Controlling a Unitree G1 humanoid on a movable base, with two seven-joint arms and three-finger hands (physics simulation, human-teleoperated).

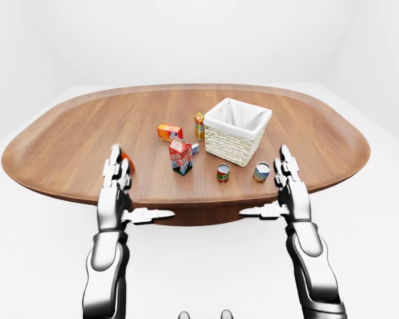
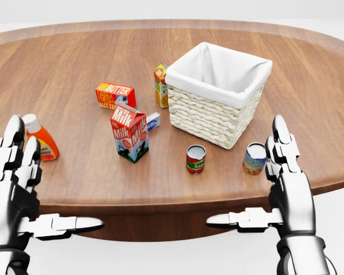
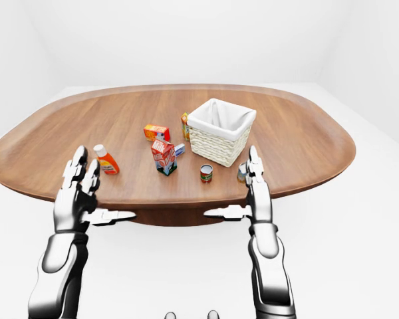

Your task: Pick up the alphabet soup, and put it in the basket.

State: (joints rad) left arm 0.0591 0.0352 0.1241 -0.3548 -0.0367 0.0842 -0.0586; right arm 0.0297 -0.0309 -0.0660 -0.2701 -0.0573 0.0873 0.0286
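Note:
The alphabet soup can, with a blue and yellow label, stands upright on the wooden table just below the lower right corner of the basket. The white-lined wicker basket holds nothing that I can see. My right hand is open, fingers pointing up and thumb stretched left, right beside the can on its right and not touching it. My left hand is open too, at the table's near edge on the left, partly covering the ketchup bottle.
A red tomato can stands left of the soup. A milk carton, a butter box, an orange carton, a small blue box and a ketchup bottle lie left of the basket.

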